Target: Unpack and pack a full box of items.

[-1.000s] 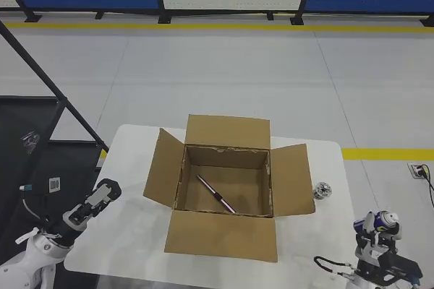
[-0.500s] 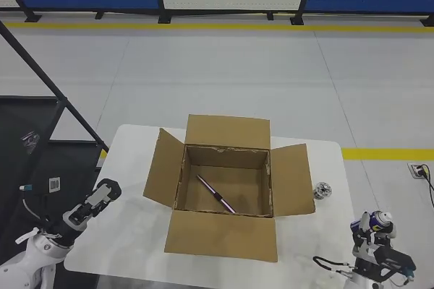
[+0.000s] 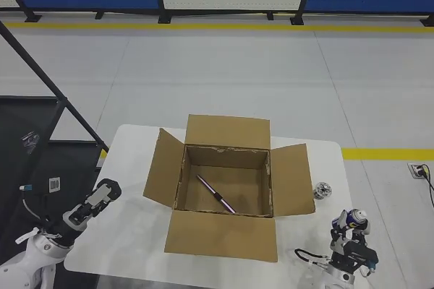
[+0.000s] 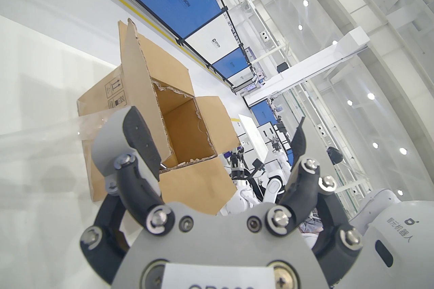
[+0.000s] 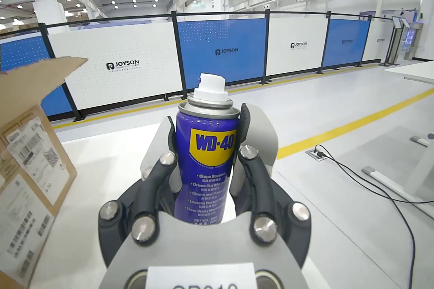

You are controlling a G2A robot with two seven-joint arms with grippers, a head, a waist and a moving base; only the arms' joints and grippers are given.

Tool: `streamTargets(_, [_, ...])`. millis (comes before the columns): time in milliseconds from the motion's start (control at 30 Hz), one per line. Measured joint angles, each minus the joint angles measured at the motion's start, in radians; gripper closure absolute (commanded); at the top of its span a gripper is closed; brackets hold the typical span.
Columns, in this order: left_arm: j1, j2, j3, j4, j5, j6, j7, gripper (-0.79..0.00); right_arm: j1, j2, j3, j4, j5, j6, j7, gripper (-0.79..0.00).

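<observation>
Two arms flank the open cardboard box at the middle of the white table. The right gripper is clamped on a blue spray can, pinching its body with the white nozzle upward. It is near the table's front right corner, apart from the box. That upright hold looks chosen so the can can be stood down without tipping. The left gripper hangs at the left edge, claw spread wide and empty, facing the box. One slim pen lies slantwise on the box floor. A small shiny round thing sits just beside the right flap.
</observation>
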State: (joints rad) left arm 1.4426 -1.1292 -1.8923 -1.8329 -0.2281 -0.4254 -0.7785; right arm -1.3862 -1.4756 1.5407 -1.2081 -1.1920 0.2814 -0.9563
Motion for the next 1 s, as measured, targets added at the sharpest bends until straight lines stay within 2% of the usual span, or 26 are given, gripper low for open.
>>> streamTargets(300, [0.000, 0.000, 0.000, 0.000, 0.000, 0.000, 0.000, -0.785, 0.165, -0.012, -0.025, 0.253, -0.006, 0.042, -0.027, 0.000])
streamTargets(667, [0.000, 0.000, 0.000, 0.000, 0.000, 0.000, 0.000, -0.785, 0.274, -0.018, -0.017, 0.427, 0.017, 0.037, -0.058, -0.003])
streamTargets(767, [0.000, 0.000, 0.000, 0.000, 0.000, 0.000, 0.000, -0.785, 0.277, -0.019, -0.014, 0.440, 0.008, 0.057, -0.097, -0.111])
streamTargets(900, [0.000, 0.000, 0.000, 0.000, 0.000, 0.000, 0.000, -0.785, 0.261, -0.021, -0.018, 0.435, 0.006, 0.049, -0.124, -0.102])
streamTargets(933, [0.000, 0.000, 0.000, 0.000, 0.000, 0.000, 0.000, -0.785, 0.258, -0.022, -0.018, 0.430, 0.006, 0.047, -0.126, -0.043])
streamTargets(1000, [0.000, 0.000, 0.000, 0.000, 0.000, 0.000, 0.000, -0.785, 0.250, -0.023, -0.019, 0.418, 0.012, 0.031, -0.123, -0.015])
